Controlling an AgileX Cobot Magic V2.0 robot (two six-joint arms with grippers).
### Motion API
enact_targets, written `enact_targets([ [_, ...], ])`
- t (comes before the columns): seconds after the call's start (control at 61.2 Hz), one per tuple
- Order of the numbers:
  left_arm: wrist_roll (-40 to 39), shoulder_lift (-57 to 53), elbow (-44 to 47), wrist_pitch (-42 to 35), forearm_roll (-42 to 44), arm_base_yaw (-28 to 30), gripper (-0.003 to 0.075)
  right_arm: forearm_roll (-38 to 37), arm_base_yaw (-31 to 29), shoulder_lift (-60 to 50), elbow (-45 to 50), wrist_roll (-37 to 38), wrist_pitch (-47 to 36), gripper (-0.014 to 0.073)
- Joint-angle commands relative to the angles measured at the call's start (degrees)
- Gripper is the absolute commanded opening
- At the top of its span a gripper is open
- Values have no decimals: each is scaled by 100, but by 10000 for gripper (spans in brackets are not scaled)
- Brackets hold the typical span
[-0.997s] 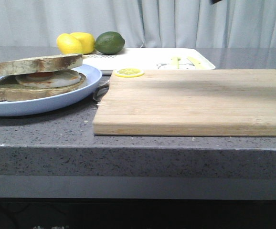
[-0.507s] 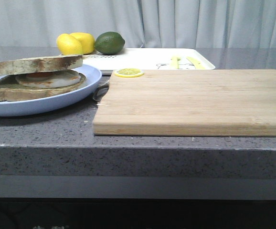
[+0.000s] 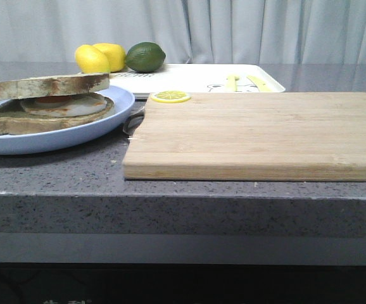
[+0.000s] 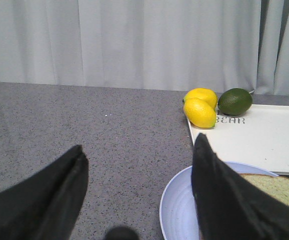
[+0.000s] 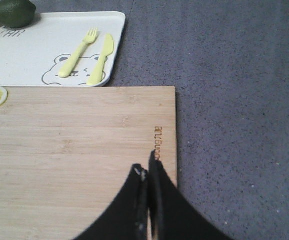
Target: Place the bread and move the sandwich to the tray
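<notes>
The speckled grey stone tabletop (image 3: 56,171) holds a big pale wooden cutting board (image 3: 259,136) close to the front edge. Beside it, on the left, sits a round light blue plate (image 3: 63,136) with the sandwich (image 3: 44,101): two brown-crusted bread slices with a fried egg between them. A flat yellow lemon slice (image 3: 171,96) lies on the board's far corner.

Behind the board is the flat white tray (image 3: 195,77). Two yellow lemons (image 3: 99,57) and a dark green lime (image 3: 145,56) sit at its far left corner.

The front view shows no claws. The left wrist view shows the left claw (image 4: 137,195) spread wide above the plate's edge, holding nothing. The right wrist view shows the right claw (image 5: 148,172) pressed together over the board.

Only the wrist views show writing: "BEAR" on the tray, seen flipped, beside a bear drawing with a yellow fork and knife. Small letters are burned into the board, too small to read.
</notes>
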Motion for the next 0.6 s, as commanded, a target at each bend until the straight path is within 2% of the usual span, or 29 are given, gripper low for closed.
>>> enact_targets([
  [0.0,-16,32,-171,-436,-54,7,438,12,-14,-450,300,-4,-662,-60],
  [0.196,-16,484,-302,-315,-159,7,438,12,-14,-996,798,-4,-1003,-60],
  [0.588,-16,3703,-2585,2164,-292,7,438,12,-14,-1003,815,-4,-1074,-60],
])
